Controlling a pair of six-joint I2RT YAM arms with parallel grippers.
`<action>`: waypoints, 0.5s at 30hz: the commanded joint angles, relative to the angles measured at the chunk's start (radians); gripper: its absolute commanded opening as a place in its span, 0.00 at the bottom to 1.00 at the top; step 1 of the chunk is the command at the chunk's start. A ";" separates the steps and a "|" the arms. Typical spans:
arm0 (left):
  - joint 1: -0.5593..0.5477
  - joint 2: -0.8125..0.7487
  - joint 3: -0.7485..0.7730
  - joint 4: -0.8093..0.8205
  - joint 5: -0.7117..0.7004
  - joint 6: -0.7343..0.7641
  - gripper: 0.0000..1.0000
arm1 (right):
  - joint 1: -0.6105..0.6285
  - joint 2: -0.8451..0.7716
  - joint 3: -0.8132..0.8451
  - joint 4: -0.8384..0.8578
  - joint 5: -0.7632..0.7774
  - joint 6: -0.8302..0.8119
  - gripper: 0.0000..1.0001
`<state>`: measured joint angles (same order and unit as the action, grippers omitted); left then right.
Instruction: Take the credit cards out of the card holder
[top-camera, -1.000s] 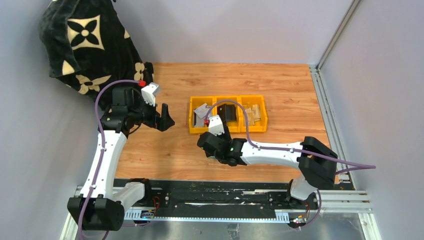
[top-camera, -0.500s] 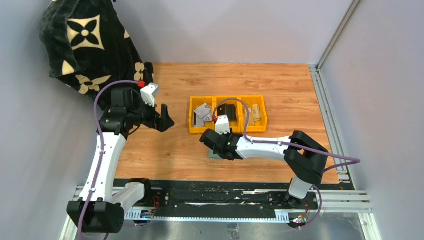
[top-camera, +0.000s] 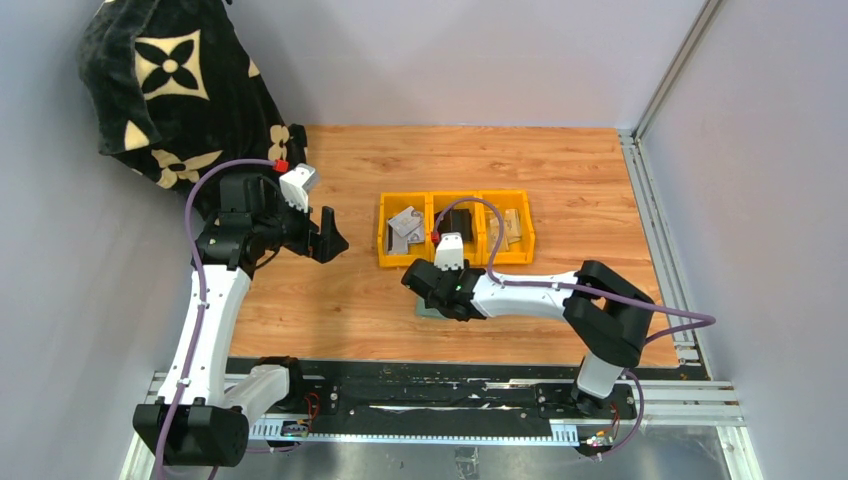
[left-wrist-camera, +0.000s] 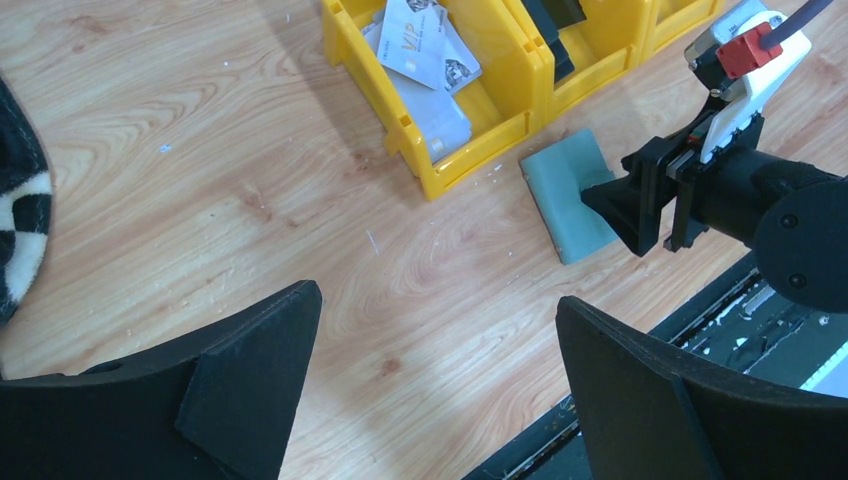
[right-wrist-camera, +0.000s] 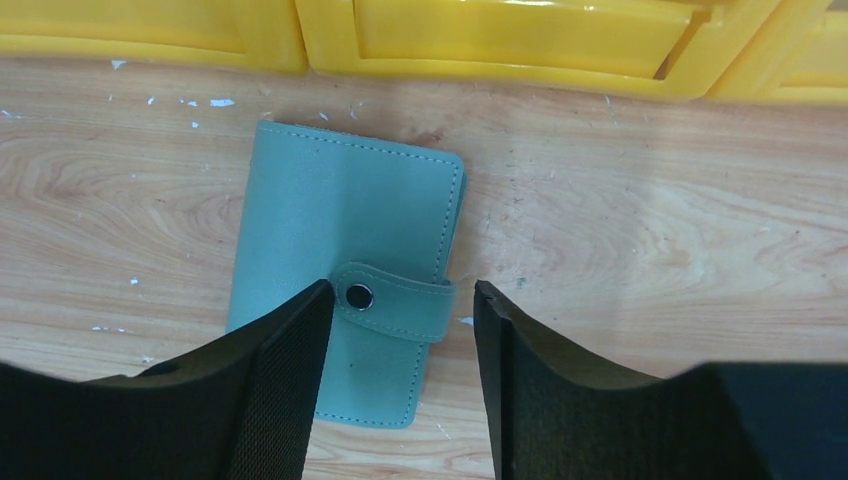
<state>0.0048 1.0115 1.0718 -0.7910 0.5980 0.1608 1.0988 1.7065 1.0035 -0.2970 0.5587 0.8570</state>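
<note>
The holder lay flat and shut on the table, just in front of the yellow bins, with its tab wrapped over the right edge and its snap done up. No cards showed from it; closed like that, they were hidden inside, if any were there. A pale card sat loose in the left bin, which I took to be a separate thing.

The right gripper hung directly above the holder, its jaws partway apart and bracketing the tab, holding nothing. I could not tell whether the fingertips touched the cover. The left gripper stood well off to the left, near the black patterned cloth, jaws spread wide and empty.

The holder looked light and soft, a stitched leather-like cover that would bend rather than resist and would likely slide on the smooth wood if pushed sideways. To my eye the tab was the place to take hold: pinch its free end and peel it off the snap, with something pressing the body down so the whole thing did not lift. The cards inside would probably be thin, stiff and slick, best gripped by an exposed edge.
</note>
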 joint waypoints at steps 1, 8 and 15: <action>0.006 -0.012 0.020 -0.007 -0.001 0.000 1.00 | -0.008 0.046 -0.074 -0.024 -0.055 0.058 0.59; 0.006 -0.014 0.018 -0.007 0.003 0.001 1.00 | -0.019 0.037 -0.130 0.067 -0.103 0.058 0.49; 0.006 -0.015 0.023 -0.008 0.010 -0.005 1.00 | -0.033 0.009 -0.173 0.118 -0.135 0.071 0.21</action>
<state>0.0048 1.0103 1.0718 -0.7910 0.5983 0.1608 1.0840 1.6661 0.8997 -0.1253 0.5156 0.9054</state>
